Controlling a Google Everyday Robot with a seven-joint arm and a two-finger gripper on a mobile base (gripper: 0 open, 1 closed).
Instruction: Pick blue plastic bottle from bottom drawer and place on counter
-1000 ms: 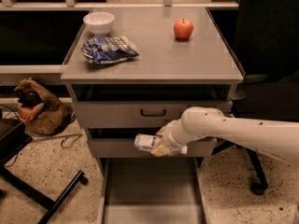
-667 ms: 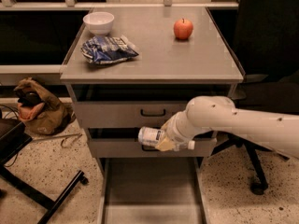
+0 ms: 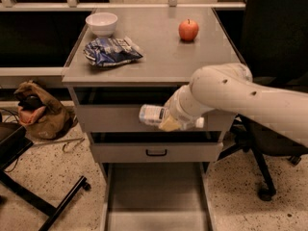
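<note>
The blue plastic bottle [image 3: 152,115] lies sideways in my gripper [image 3: 168,121], held in front of the upper drawer face, just below the counter's front edge. My white arm [image 3: 240,93] reaches in from the right. The gripper is shut on the bottle. The bottom drawer [image 3: 156,196] is pulled out below, its flat grey floor bare. The counter [image 3: 163,47] is the light grey top of the cabinet.
On the counter are a white bowl [image 3: 101,23], a crinkled blue-and-white snack bag [image 3: 111,51] and a red apple [image 3: 188,30]. A brown bag [image 3: 38,110] lies on the floor at left. A black chair base [image 3: 43,201] is at lower left, another chair [image 3: 269,148] at right.
My gripper has risen with the bottle from in front of the middle drawer to in front of the upper drawer, and the arm has lifted with it.
</note>
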